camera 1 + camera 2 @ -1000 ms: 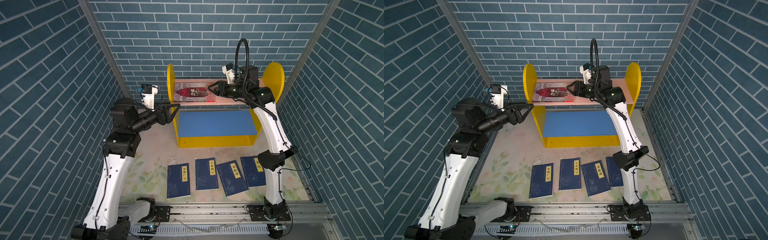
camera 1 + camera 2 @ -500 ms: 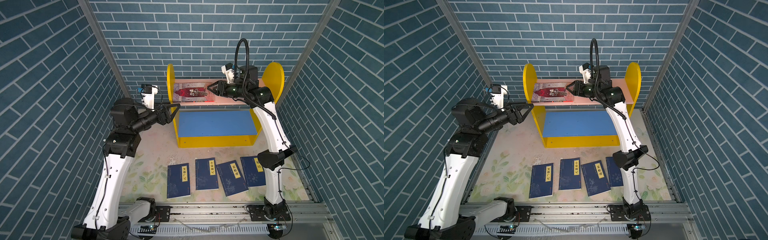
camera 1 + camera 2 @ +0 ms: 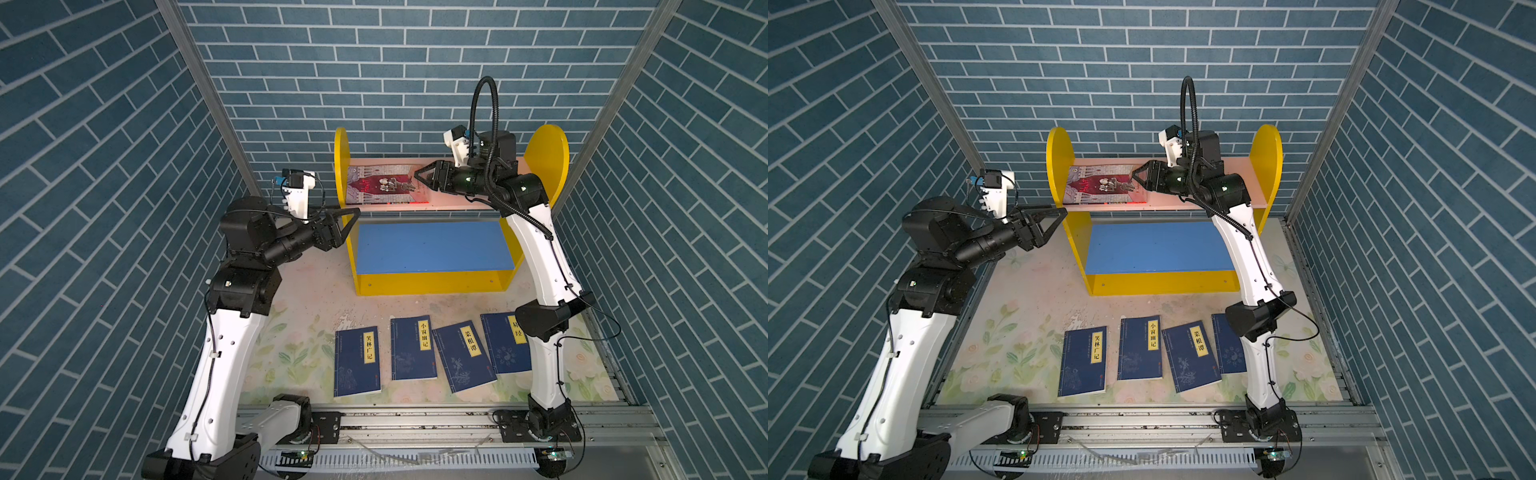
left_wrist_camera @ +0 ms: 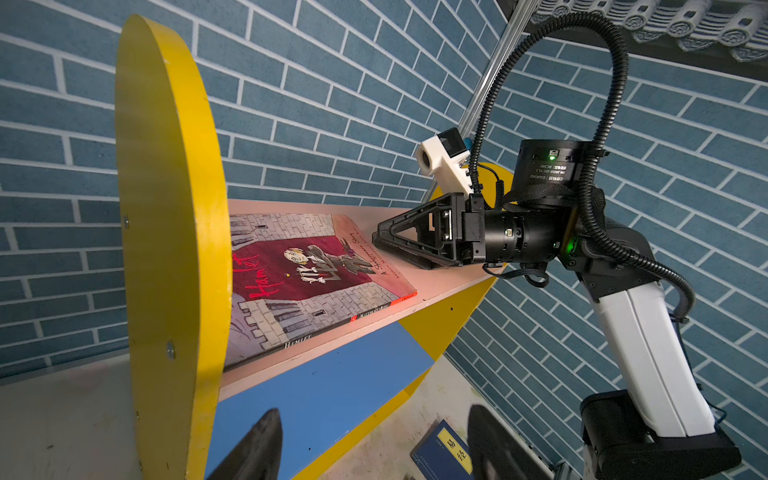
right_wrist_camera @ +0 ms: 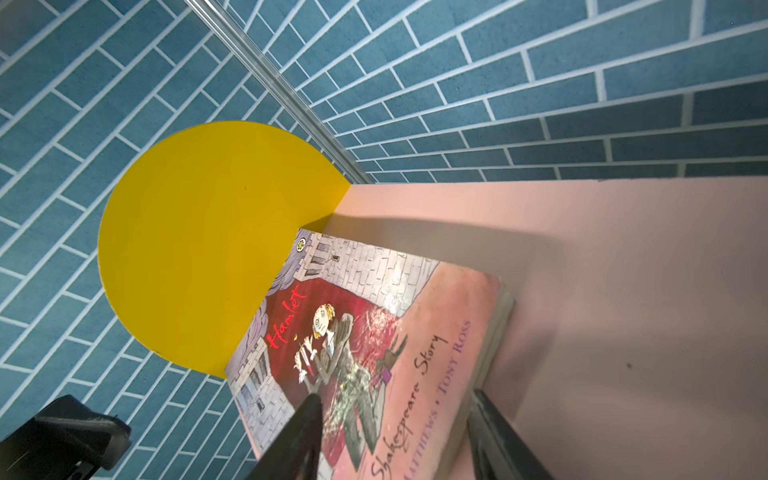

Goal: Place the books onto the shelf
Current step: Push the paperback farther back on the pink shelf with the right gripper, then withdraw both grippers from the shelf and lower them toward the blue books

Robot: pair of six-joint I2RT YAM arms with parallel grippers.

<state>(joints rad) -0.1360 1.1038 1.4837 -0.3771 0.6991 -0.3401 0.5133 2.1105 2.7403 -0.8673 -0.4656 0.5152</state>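
Gaping left pincer (image 3: pixel 351 224) outside yellow panel (image 3: pixel 340 166); right pincer (image 3: pixel 419 183) released over shelved Hamlet book (image 3: pixel 380 189).

The left arm (image 3: pixel 216 365) stands up from its base, bends at the elbow and reaches forward, its left gripper (image 3: pixel 355 214) level, jaws spread wide and empty. The right arm (image 3: pixel 540 257) stands tall, wrist turned leftward, the right gripper (image 3: pixel 419 179) pointing sideways, jaws parted
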